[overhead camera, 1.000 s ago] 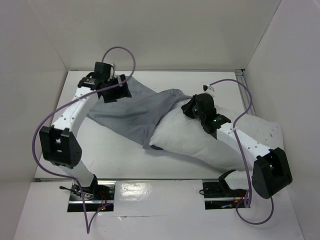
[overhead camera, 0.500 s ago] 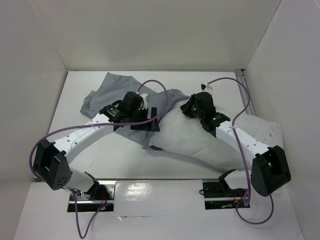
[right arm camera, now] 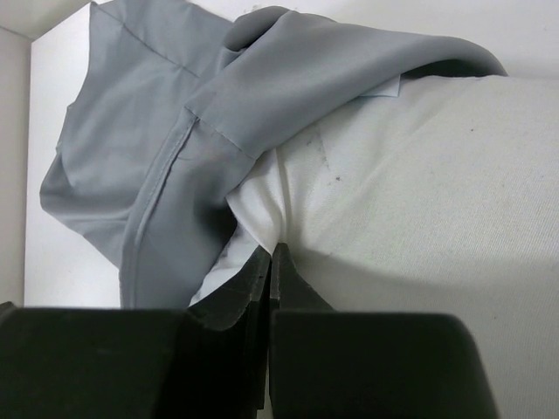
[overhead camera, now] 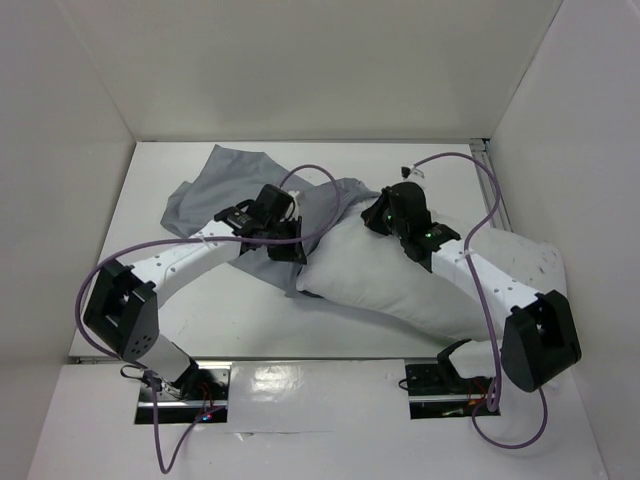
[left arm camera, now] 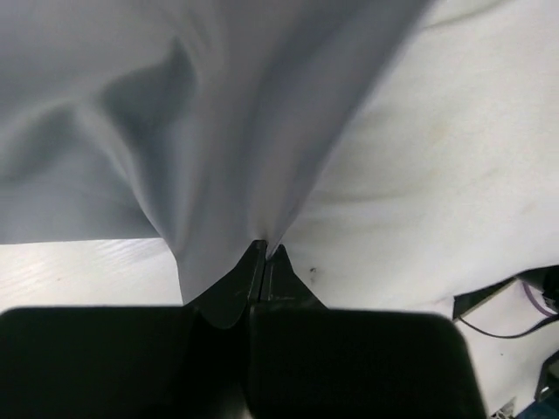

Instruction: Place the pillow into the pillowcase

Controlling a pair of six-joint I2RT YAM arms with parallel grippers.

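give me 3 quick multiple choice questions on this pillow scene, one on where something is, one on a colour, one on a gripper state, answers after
1. In the top view, where does the pillowcase lie relative to the pillow?
A) off its right end
B) at its left end, draped over that corner
C) wholly hidden beneath it

2. What colour is the pillowcase?
A) grey
B) red
C) yellow

3. How does the left gripper stand?
A) wide open, holding nothing
B) shut, holding nothing
C) shut on pillowcase fabric

Answers:
1 B, the cloth spreads leftward from the pillow's left end and covers its corner.
2 A, it is plain grey in all three views.
3 C, the left wrist view shows grey cloth pinched between closed fingertips.
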